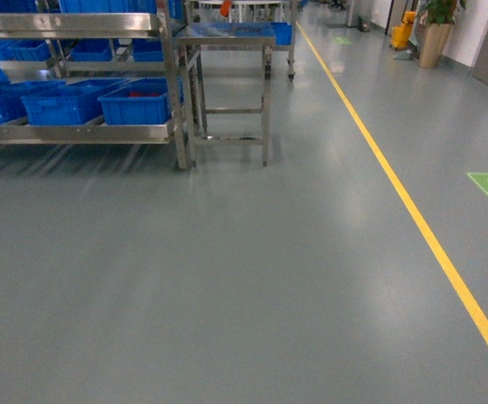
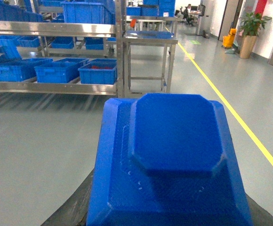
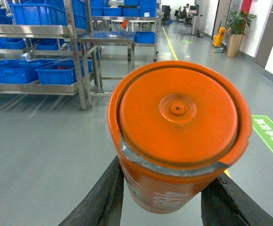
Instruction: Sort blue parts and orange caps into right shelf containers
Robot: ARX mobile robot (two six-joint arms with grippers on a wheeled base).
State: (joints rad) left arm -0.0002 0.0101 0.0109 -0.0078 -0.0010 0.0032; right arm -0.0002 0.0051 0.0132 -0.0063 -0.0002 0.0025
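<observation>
The right gripper (image 3: 162, 197) is clamped on a round orange canister (image 3: 176, 134) with a small boss in the middle of its top, its two black fingers (image 3: 103, 197) pressing the sides from left and right. In the left wrist view the left gripper (image 2: 167, 214) carries a chunky blue plastic part (image 2: 167, 160) with a raised, corner-cut flat top; only dark finger edges show at the lower corners, so it appears closed on the part. Neither arm shows in the head view. Beyond both loads lies open grey floor, and the stainless-steel shelf (image 1: 76, 132) with shiny flat rails stands well apart, up and to the left. On its lower level sit bright blue open-top plastic crates (image 1: 139, 103), the rightmost holding something red. Just beside the shelf's right end is a small steel table (image 1: 227, 38), and a yellow floor line (image 1: 395, 181) runs off to the right. This looks like the carrying step: both pieces are in hand and not yet delivered. Next the base must close on the shelf, then each arm reaches over the proper crate and lets go.
</observation>
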